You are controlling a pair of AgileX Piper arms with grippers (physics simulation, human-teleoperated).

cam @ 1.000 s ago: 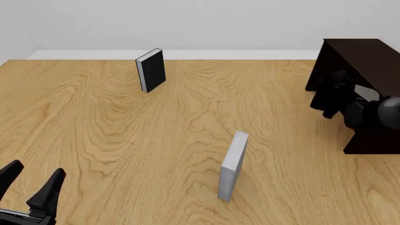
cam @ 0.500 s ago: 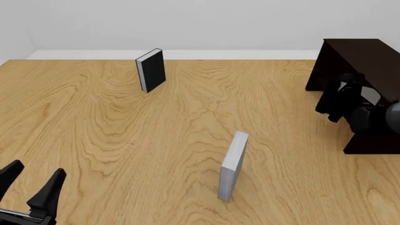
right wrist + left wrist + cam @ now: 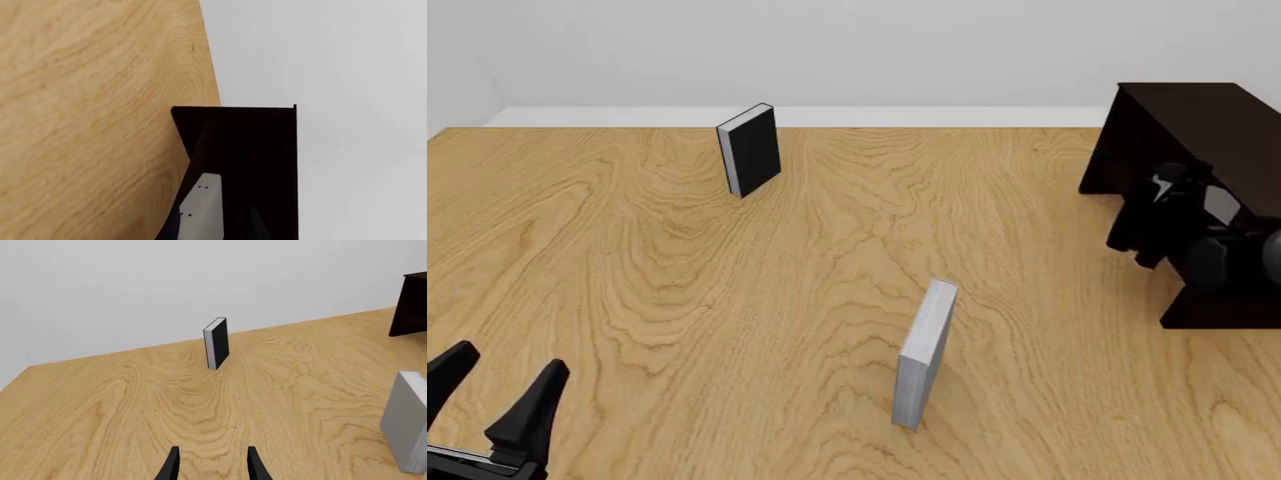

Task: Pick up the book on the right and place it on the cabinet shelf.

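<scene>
You're placing: right gripper (image 3: 1150, 225) at the shelf (image 3: 267, 165) with the book (image 3: 200, 200), grip hidden. Left gripper (image 3: 507, 358) fingers are spread. Next, seat the book and let go.

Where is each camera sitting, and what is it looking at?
Front view: above and behind the arms, looking down the table; shows the open left gripper and the right arm at the cabinet.
Left wrist view: behind the left gripper, facing the black book and a grey book.
Right wrist view: behind the right gripper, facing the cabinet; its jaws are hard to read.
Shared: front and left wrist both show the black book.
</scene>
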